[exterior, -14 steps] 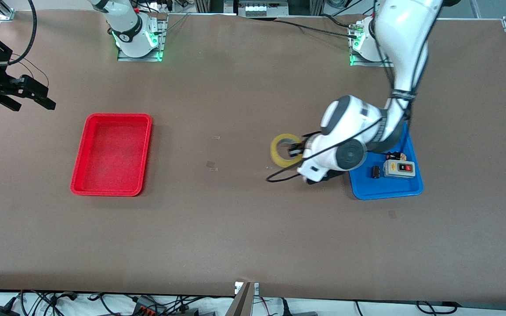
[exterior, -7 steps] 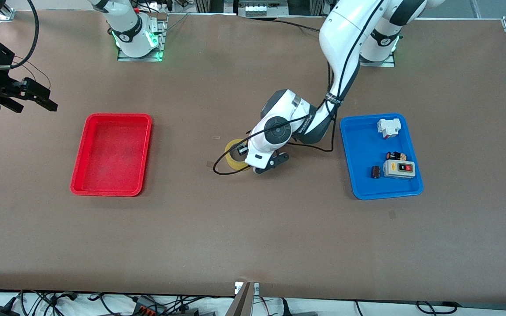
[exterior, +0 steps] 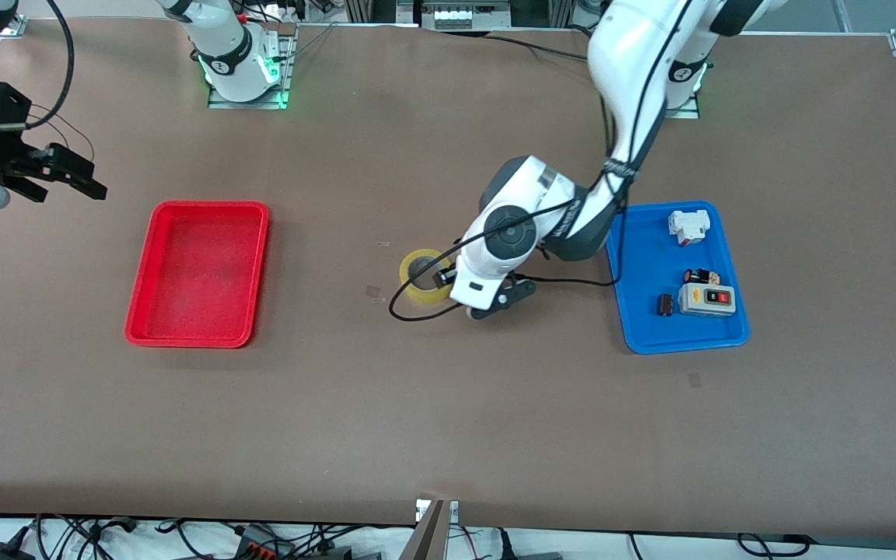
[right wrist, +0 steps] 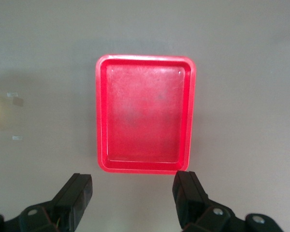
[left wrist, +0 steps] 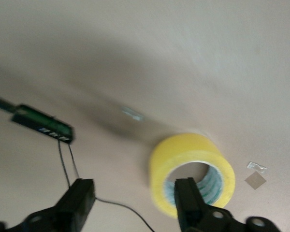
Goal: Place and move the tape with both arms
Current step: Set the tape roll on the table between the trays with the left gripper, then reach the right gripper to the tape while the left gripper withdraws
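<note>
The tape (exterior: 425, 276), a yellowish ring, lies flat on the table's middle between the two trays. My left gripper (exterior: 473, 297) hangs low beside it, toward the blue tray. In the left wrist view the tape (left wrist: 183, 154) sits on the table and my left gripper (left wrist: 134, 193) is open wide. One finger (left wrist: 187, 193) stands in front of the ring's hollow and the other is well apart from it. My right gripper (exterior: 67, 189) waits, open and empty, over the right arm's end of the table. It shows open in the right wrist view (right wrist: 133, 188).
A red tray (exterior: 141, 299), empty, lies toward the right arm's end and also shows in the right wrist view (right wrist: 101, 121). A blue tray (exterior: 635, 327) toward the left arm's end holds a white block (exterior: 689, 225), a grey switch box (exterior: 706, 299) and a small black cylinder (exterior: 664, 305).
My left arm brought the tape from beside the blue tray to the table's middle, then drew back slightly toward the blue tray. The tape now rests on the table. The right arm barely moved.
</note>
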Tool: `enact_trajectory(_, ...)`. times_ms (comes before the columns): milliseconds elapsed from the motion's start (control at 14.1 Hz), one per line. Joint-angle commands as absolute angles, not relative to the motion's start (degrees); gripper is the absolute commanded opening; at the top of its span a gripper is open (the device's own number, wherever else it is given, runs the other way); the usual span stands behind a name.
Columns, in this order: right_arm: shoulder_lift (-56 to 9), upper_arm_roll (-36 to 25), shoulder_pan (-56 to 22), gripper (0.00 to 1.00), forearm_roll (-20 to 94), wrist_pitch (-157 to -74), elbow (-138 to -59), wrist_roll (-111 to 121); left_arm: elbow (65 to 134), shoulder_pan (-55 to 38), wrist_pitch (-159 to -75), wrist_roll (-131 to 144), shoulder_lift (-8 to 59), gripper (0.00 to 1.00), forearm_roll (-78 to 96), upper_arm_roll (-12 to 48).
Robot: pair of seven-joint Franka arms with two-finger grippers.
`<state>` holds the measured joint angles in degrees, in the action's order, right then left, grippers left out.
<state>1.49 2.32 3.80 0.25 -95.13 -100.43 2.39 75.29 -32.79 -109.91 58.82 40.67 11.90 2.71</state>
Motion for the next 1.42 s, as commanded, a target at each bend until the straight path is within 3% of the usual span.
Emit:
enact_trajectory(0, -2.0, 3.2, 3.3, 1.0, 1.0, -94.5, -99.4, 2.7, 77.6, -24.9, -98.9, 50.5, 32.3, 1.0, 7.9, 3.2)
enact_trajectory(213, -7.1, 3.2, -2.9, 1.0, 1.1, -95.6, -99.3, 2.0, 81.6, -17.3, -91.8, 37.5, 25.3, 1.0, 7.4, 3.1)
enact_trajectory(640, -18.3, 3.2, -19.5, 1.0, 3.1, -108.5, -99.1, -10.2, 97.5, -5.8, -91.4, 13.1, 7.6, 1.0, 2.0, 2.6)
enact_trajectory(1066, -26.9, 3.2, -31.5, 1.0, 3.1, -121.0, -99.2, -27.5, 96.7, 2.2, -91.2, -1.6, -1.0, 1.0, 1.1, 2.5)
enact_trajectory(1350, -31.0, 3.2, -34.4, 1.0, 3.1, -127.8, -99.1, -31.8, 92.5, 3.8, -91.8, -10.6, -1.7, 1.0, -1.5, 2.5)
